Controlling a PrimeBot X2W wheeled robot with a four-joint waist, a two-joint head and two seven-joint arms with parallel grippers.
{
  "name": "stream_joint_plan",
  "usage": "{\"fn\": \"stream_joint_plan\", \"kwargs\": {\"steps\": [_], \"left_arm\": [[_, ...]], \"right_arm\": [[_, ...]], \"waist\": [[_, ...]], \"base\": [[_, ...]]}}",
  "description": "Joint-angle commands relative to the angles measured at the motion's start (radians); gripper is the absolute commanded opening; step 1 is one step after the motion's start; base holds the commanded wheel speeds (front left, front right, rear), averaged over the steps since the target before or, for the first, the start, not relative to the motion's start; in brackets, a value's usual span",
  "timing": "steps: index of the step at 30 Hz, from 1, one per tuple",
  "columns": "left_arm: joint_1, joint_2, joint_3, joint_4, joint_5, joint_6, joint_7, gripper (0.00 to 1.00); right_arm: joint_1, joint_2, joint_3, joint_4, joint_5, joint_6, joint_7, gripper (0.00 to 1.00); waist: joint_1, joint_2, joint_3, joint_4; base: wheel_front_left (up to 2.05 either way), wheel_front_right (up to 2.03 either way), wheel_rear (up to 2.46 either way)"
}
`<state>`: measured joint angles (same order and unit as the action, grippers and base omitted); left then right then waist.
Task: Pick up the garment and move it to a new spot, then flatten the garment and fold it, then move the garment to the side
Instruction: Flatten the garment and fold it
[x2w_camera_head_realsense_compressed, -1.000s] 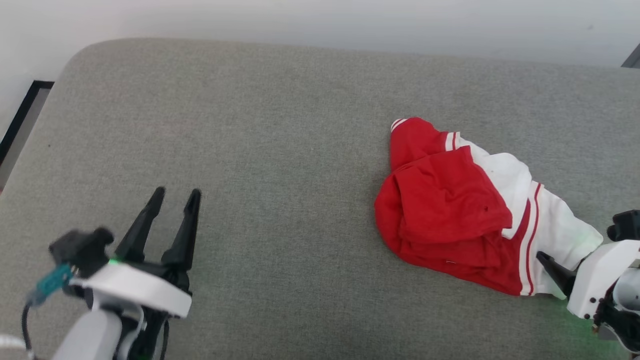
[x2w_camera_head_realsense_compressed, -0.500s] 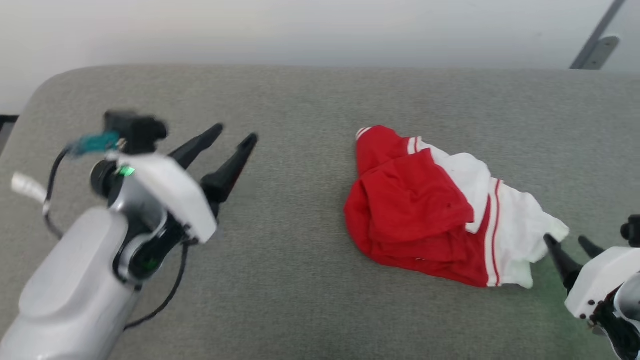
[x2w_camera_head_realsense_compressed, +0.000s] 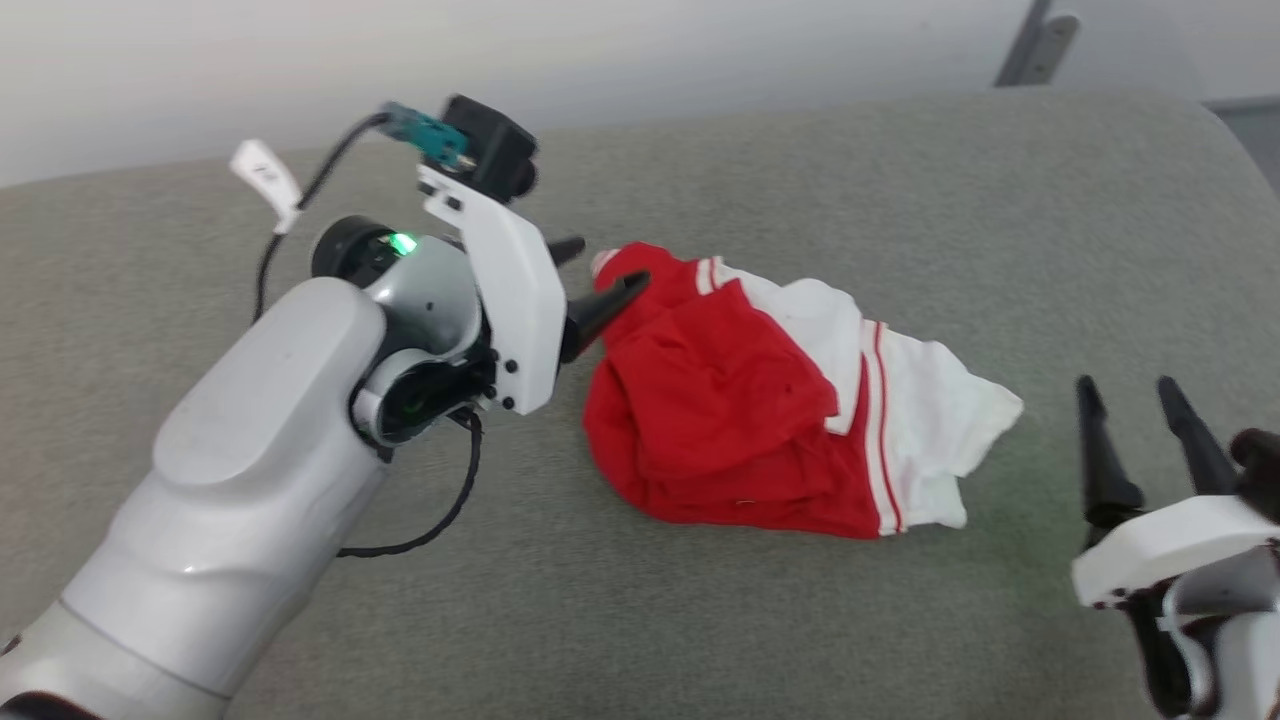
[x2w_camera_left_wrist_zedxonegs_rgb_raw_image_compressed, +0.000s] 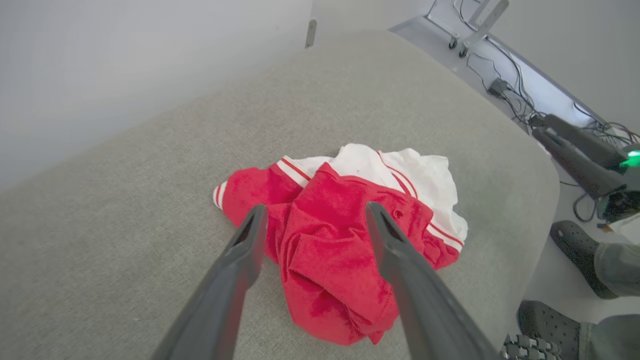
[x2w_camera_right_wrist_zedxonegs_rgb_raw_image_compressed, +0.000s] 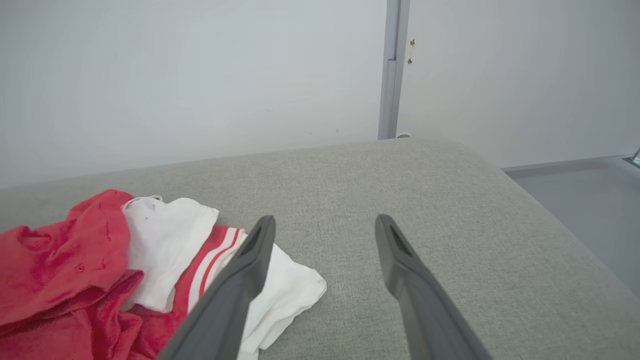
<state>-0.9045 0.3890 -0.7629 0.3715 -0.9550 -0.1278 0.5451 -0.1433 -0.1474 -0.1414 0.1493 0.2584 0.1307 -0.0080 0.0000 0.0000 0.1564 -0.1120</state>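
The garment (x2w_camera_head_realsense_compressed: 760, 400) lies crumpled in a red and white heap on the grey cushioned surface (x2w_camera_head_realsense_compressed: 800, 170), red part to the left, white sleeve to the right. My left gripper (x2w_camera_head_realsense_compressed: 605, 268) is open, its fingers spread over the heap's upper left corner with nothing held. The left wrist view looks down on the garment (x2w_camera_left_wrist_zedxonegs_rgb_raw_image_compressed: 340, 240) between that gripper's (x2w_camera_left_wrist_zedxonegs_rgb_raw_image_compressed: 312, 212) spread fingers. My right gripper (x2w_camera_head_realsense_compressed: 1125, 395) stands open to the right of the heap, clear of the white sleeve. In the right wrist view the garment (x2w_camera_right_wrist_zedxonegs_rgb_raw_image_compressed: 150, 260) lies to the left of this gripper (x2w_camera_right_wrist_zedxonegs_rgb_raw_image_compressed: 325, 222).
The grey surface (x2w_camera_right_wrist_zedxonegs_rgb_raw_image_compressed: 400, 200) ends in a rounded edge on the right, with floor beyond. Cables (x2w_camera_left_wrist_zedxonegs_rgb_raw_image_compressed: 515, 100) and a dark perforated shoe (x2w_camera_left_wrist_zedxonegs_rgb_raw_image_compressed: 580, 255) lie on the floor past that edge. A pale wall (x2w_camera_head_realsense_compressed: 600, 60) runs behind the surface.
The head camera has swung right. My left arm has reached across to the garment's upper left corner. My right gripper has risen from beside the white sleeve, open.
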Motion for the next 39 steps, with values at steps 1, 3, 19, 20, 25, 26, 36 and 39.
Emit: {"fn": "stream_joint_plan", "kwargs": {"steps": [1,3,19,20,25,26,36,39], "left_arm": [[-0.019,-0.01,-0.018,0.026,0.005,-0.003,0.026,1.0],[-0.034,-0.025,-0.041,0.072,0.012,0.002,0.062,1.0],[-0.07,-0.076,-0.162,0.349,0.076,0.03,0.198,1.0],[-0.065,-0.081,-0.166,0.361,0.068,0.029,0.209,0.67],[-0.076,-0.075,-0.176,0.382,0.054,0.015,0.217,0.0],[-0.081,-0.066,-0.171,0.383,0.051,0.013,0.218,0.0],[-0.034,0.102,-0.109,0.276,0.026,0.078,0.218,0.0],[0.011,0.171,-0.086,0.22,0.004,0.113,0.23,0.0]], "right_arm": [[-0.013,0.018,0.007,0.004,-0.019,0.0,-0.044,1.0],[-0.015,0.035,0.033,0.015,-0.035,0.0,-0.096,1.0],[-0.038,0.085,0.1,-0.029,-0.082,0.0,-0.258,1.0],[-0.037,0.087,0.096,-0.034,-0.083,0.0,-0.258,1.0],[-0.04,0.091,0.081,-0.046,-0.083,0.0,-0.258,1.0],[-0.04,0.091,0.076,-0.051,-0.086,0.0,-0.258,1.0],[0.001,0.065,0.052,-0.083,-0.088,0.0,-0.259,1.0],[0.011,0.061,0.055,-0.091,-0.089,0.0,-0.259,1.0]], "waist": [[0.0,0.0,0.023,-0.037],[0.0,0.0,0.034,-0.058],[0.0,0.0,0.105,-0.126],[0.0,0.0,0.107,-0.126],[0.0,0.0,0.114,-0.117],[0.0,0.0,0.113,-0.113],[0.0,0.0,0.074,-0.036],[0.0,0.0,0.062,-0.012]], "base": [[0.0,0.0,0.0],[0.0,0.0,0.0],[0.0,0.0,0.0],[0.0,0.0,0.0],[0.0,0.0,0.0],[0.0,0.0,0.0],[0.0,0.0,0.0],[0.0,0.0,0.0]]}}
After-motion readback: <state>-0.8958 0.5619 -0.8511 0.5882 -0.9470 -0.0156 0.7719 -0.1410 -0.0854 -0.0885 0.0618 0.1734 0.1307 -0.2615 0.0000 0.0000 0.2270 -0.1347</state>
